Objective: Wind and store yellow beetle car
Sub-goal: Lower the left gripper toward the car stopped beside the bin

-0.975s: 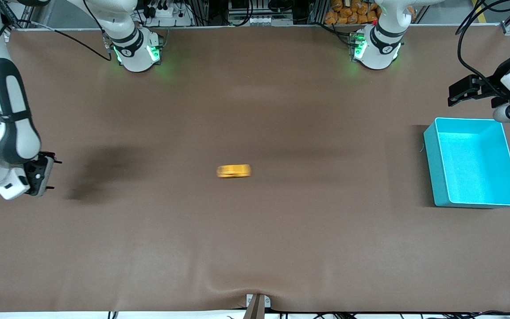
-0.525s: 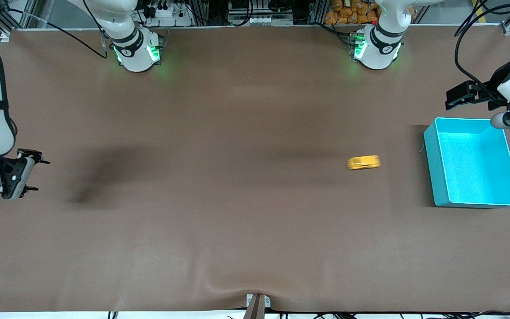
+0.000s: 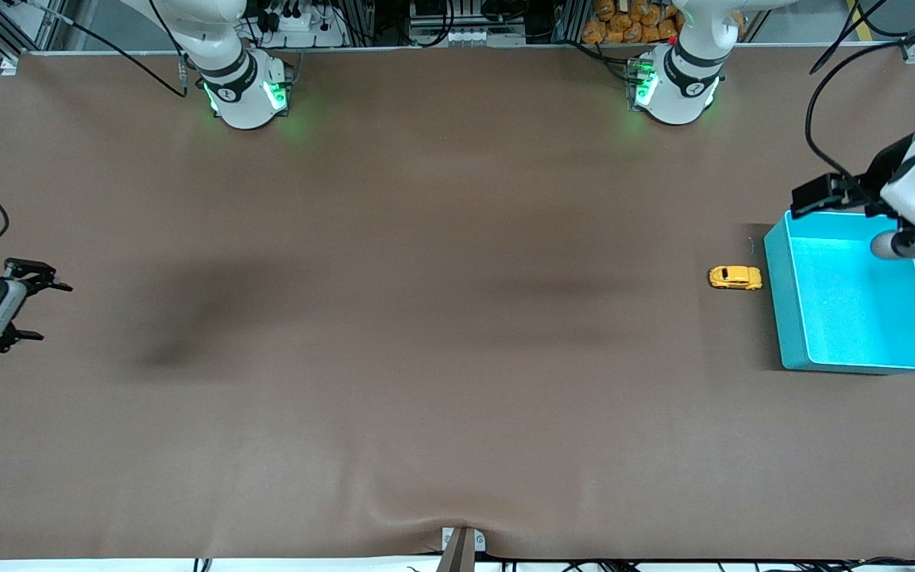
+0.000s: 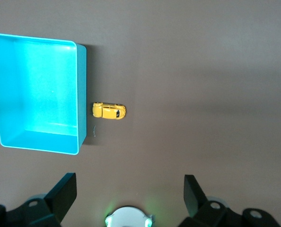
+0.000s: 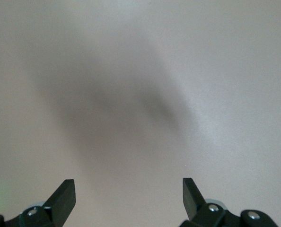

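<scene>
The yellow beetle car (image 3: pixel 735 277) stands on the brown table, close against the teal bin's (image 3: pixel 777 306) outer wall on the side facing the right arm. In the left wrist view the car (image 4: pixel 109 111) sits just outside the bin (image 4: pixel 81 94), which holds nothing. My left gripper (image 3: pixel 815 199) hangs open over the bin's corner farthest from the front camera, above and apart from the car, with nothing between its fingers (image 4: pixel 67 189). My right gripper (image 3: pixel 56 311) is open over the table's edge at the right arm's end; its wrist view shows its gripper (image 5: pixel 128 189) over bare table.
The brown mat (image 3: pixel 426 357) covers the whole table, with a slight ridge near the front edge. The two arm bases (image 3: pixel 243 95) (image 3: pixel 676 87) stand along the edge farthest from the camera. The left base's green light (image 4: pixel 129 217) shows in the left wrist view.
The car rolled across the table from the middle toward the left arm's end and stopped beside the bin. The right gripper drew outward. The left gripper moved over the bin's corner.
</scene>
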You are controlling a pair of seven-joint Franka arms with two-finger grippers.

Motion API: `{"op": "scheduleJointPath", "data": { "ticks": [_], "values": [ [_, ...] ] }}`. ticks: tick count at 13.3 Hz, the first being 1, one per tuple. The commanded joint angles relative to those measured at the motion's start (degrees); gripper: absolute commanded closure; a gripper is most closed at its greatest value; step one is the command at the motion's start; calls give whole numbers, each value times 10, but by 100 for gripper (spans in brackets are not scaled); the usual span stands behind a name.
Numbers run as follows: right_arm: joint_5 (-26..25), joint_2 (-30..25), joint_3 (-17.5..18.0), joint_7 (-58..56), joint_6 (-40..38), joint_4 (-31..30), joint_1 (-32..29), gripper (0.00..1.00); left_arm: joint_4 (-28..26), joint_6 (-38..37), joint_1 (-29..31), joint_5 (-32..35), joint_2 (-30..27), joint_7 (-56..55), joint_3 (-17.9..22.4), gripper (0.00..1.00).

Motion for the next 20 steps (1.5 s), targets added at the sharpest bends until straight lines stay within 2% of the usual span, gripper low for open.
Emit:
{"op": "scheduleJointPath", "data": {
  "ticks": [1, 3, 4, 8, 11, 14, 16, 18, 20],
  "values": [
    [12, -25, 4, 80, -21, 27, 18, 0, -3, 43, -3, 29, 24, -83, -1, 0],
    [12, -53, 4, 196, -51, 40, 46, 0, -6, 50, -5, 61, 65, -172, -1, 0],
    [12, -60, 5, 251, -73, 51, 60, 0, -26, 67, -9, 76, 76, -209, -2, 0],
    [8, -87, 1, 468, -123, 78, 116, 0, -160, 217, 2, 117, 81, -357, 2, 0],
    [2, -110, 1, 598, -167, 93, 144, 0, -226, 290, 24, 116, 84, -438, 2, 0],
    [-11, -134, 1, 655, -167, 88, 154, 0, -289, 341, 29, 116, 85, -516, 6, 0],
    [-40, -154, 2, 675, -151, 79, 157, 0, -328, 362, 33, 116, 85, -546, 7, 0],
    [-52, -198, 3, 690, -97, 15, 163, 0, -351, 368, 45, 116, 84, -592, 7, 0],
    [-54, -226, 3, 692, -75, -30, 164, 0, -367, 370, 57, 116, 84, -618, 7, 0]
  ]
}}
